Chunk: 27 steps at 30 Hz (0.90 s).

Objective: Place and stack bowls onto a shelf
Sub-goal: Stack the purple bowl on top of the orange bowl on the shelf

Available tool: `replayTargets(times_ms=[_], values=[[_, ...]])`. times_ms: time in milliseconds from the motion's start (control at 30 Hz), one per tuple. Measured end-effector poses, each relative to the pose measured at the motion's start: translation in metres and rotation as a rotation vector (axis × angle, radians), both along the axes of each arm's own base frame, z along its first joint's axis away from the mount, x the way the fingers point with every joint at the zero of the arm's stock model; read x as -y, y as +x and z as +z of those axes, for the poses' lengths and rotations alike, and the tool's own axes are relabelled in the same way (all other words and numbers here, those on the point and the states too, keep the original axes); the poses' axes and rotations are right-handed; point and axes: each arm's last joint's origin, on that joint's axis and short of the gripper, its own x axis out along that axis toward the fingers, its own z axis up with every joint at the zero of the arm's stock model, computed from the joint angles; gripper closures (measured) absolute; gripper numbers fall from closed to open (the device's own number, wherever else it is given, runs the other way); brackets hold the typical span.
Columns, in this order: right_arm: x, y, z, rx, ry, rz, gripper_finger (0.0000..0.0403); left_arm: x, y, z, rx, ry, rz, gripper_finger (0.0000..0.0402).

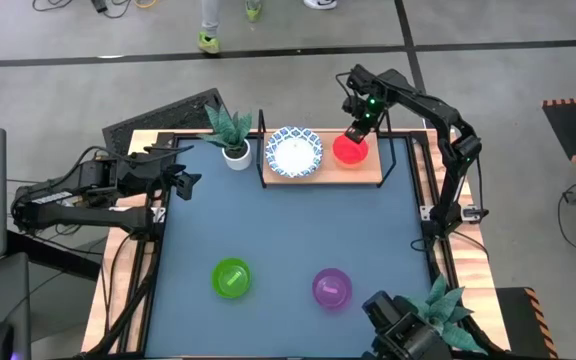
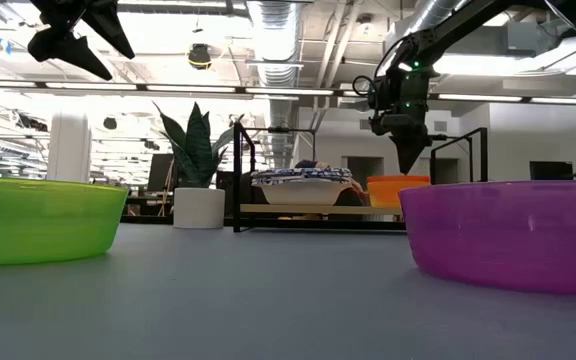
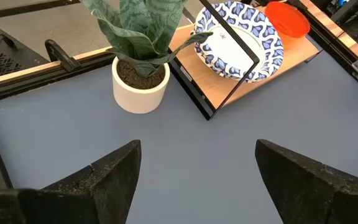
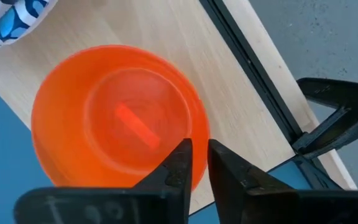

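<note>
Your right gripper (image 1: pixel 356 131) hangs just above the red bowl (image 1: pixel 349 149), which sits on the shelf (image 1: pixel 368 172) beside the blue-patterned bowl (image 1: pixel 293 152); its fingers (image 4: pixel 178 163) are nearly closed, a thin gap between them, holding nothing, with the rim directly below their tips. I judge the red bowl placed, but next you stay there and open your right gripper to work on it again, leaving the green bowl (image 1: pixel 231 277) and purple bowl (image 1: pixel 331 287), both on the tabletop (image 1: pixel 288 230) well away from either set of fingers. Your left gripper (image 3: pixel 194 180) waits wide open and empty, the plant pot (image 3: pixel 140 87) ahead of its fingers.

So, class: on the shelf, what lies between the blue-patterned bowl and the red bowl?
Nothing: only a bare strip of the shelf's wooden board separates the blue-patterned bowl from the red bowl, as the high view shows.
</note>
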Motion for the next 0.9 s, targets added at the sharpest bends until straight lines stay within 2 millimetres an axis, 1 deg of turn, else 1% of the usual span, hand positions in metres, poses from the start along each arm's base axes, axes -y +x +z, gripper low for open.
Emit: replayTargets(times_ms=[167, 233, 367, 433, 500, 600, 700, 800, 900], values=[[0.000, 0.000, 0.001, -0.002, -0.004, -0.017, 0.0279, 0.000, 0.000, 0.000, 0.000, 0.000, 0.000, 0.0101], [-0.002, -0.001, 0.005, 0.006, -0.009, -0.032, 0.0267, 0.000, 0.000, 0.000, 0.000, 0.000, 0.000, 0.0101], [-0.010, -0.001, 0.027, 0.026, -0.016, -0.040, 0.0255, 0.000, 0.000, 0.000, 0.000, -0.001, -0.001, 0.0101], [-0.019, -0.001, 0.041, 0.054, 0.008, -0.053, 0.0253, 0.000, 0.000, 0.000, 0.000, -0.001, -0.001, 0.0101], [-0.031, 0.001, 0.056, 0.104, 0.040, -0.071, 0.0254, 0.000, 0.000, 0.000, 0.000, -0.001, -0.001, 0.0101], [-0.059, 0.008, 0.074, 0.181, 0.110, -0.064, 0.0255, 0.000, 0.000, 0.000, 0.000, 0.000, -0.001, 0.0101], [-0.097, 0.023, 0.088, 0.212, 0.143, 0.007, 0.0255, 0.000, 0.000, 0.000, -0.001, -0.002, -0.006, 0.0101], [-0.143, 0.041, 0.098, 0.212, 0.160, 0.131, 0.0255, 0.000, 0.000, 0.000, -0.001, -0.003, -0.007, 0.0101], [-0.192, 0.060, 0.101, 0.191, 0.150, 0.260, 0.0255, 0.000, 0.000, 0.000, -0.001, -0.003, -0.008, 0.0101]])
